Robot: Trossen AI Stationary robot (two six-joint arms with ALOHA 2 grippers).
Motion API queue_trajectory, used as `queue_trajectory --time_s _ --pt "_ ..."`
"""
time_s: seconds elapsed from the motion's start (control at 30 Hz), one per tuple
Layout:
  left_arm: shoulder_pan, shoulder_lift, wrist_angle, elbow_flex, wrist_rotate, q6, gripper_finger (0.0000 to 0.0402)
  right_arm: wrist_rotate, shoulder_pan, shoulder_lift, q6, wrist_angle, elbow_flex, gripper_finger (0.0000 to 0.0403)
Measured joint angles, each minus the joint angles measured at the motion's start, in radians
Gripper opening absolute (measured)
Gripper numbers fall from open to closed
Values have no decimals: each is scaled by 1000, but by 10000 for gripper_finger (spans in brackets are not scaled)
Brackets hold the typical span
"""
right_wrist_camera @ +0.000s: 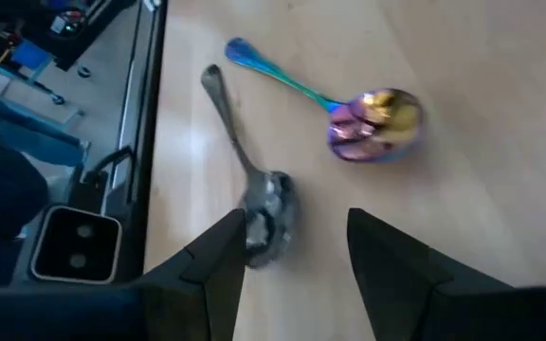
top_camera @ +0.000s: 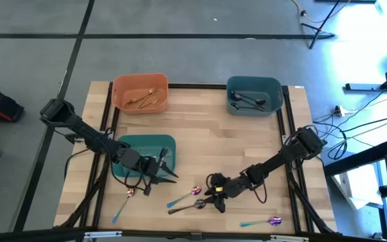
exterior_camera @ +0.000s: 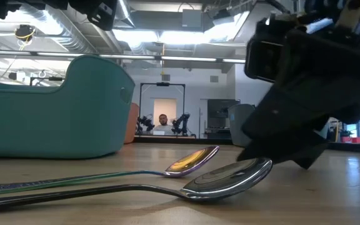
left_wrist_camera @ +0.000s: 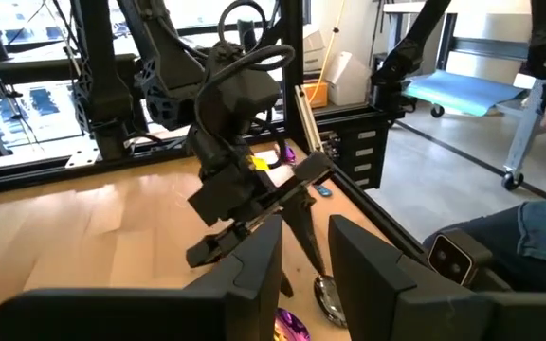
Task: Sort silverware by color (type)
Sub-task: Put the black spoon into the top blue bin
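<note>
Right hand (right_wrist_camera: 292, 251) hangs open and empty over the black spoon (right_wrist_camera: 254, 194) on the bench (top_camera: 247, 141). Iridescent spoon (right_wrist_camera: 373, 123) lies just beside it; a skewed closure risks catching both.

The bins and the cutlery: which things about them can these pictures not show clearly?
- Orange bin, high view: gold pieces too small to count or tell spoon from fork.
- Blue bin, high view: black pieces overlap; number unclear.
- Teal bin, high view: left arm covers its inside.
- Dark spoon, low view: handle cut off by the edge.
</note>
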Motion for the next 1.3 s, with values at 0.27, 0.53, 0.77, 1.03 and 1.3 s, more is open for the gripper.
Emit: queue_trajectory --time_s 0.27,0.53,0.77,1.03,1.3 --pt "1 0 0 -1 -4 0 85 -34 11 69 -38 -67 109 174" --pt "1 0 0 -1 -4 -1 85 -39 9 71 -36 -101 111 174" --pt "1 0 0 -1 1 -2 85 -80 6 70 15 -127 113 174" --pt "1 0 0 -1 1 -2 85 -93 8 67 53 -171 112 174" --pt "0 0 1 -1 0 -1 85 -200 9 65 92 -169 111 174"
